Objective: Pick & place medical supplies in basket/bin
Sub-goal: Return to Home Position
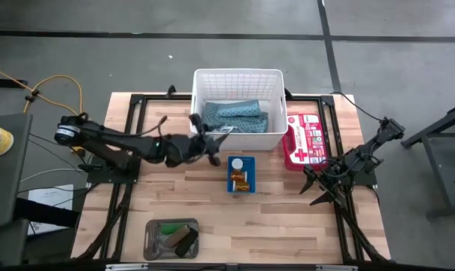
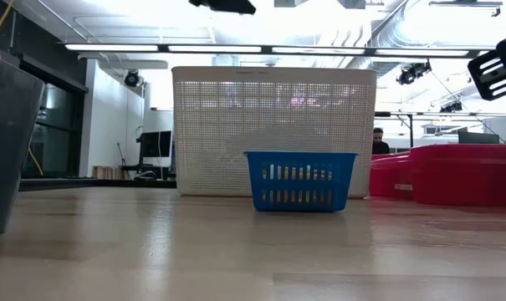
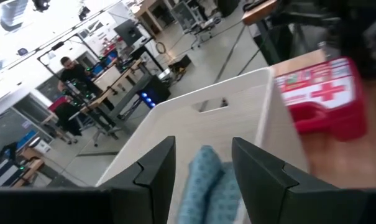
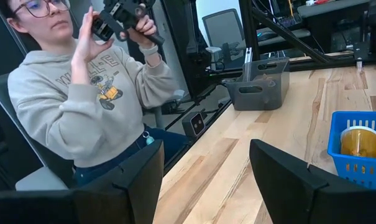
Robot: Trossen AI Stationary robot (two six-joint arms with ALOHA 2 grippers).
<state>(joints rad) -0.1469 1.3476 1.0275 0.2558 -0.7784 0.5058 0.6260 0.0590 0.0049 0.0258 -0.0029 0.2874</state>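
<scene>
The large white basket [image 1: 238,83] stands at the table's far middle, with the two teal-blue cloths [image 1: 238,117] lying inside it and white strings at their near-left end. My left gripper [image 1: 214,147] hovers at the basket's near-left corner. It is open, and in the left wrist view [image 3: 203,144] a teal cloth [image 3: 203,183] shows between its fingers, farther off in the basket [image 3: 175,118]. A small blue basket [image 1: 241,175] holds a white disc and orange vials. The grey tray [image 1: 171,239] holds dark rolls. My right gripper [image 1: 317,192] waits open at the right.
A red first-aid case [image 1: 304,141] lies right of the white basket. Bare wood stretches between the blue basket and the grey tray. In the right wrist view a person in a grey hoodie [image 4: 82,106] sits beyond the table's near edge. Cables lie off the table's left side.
</scene>
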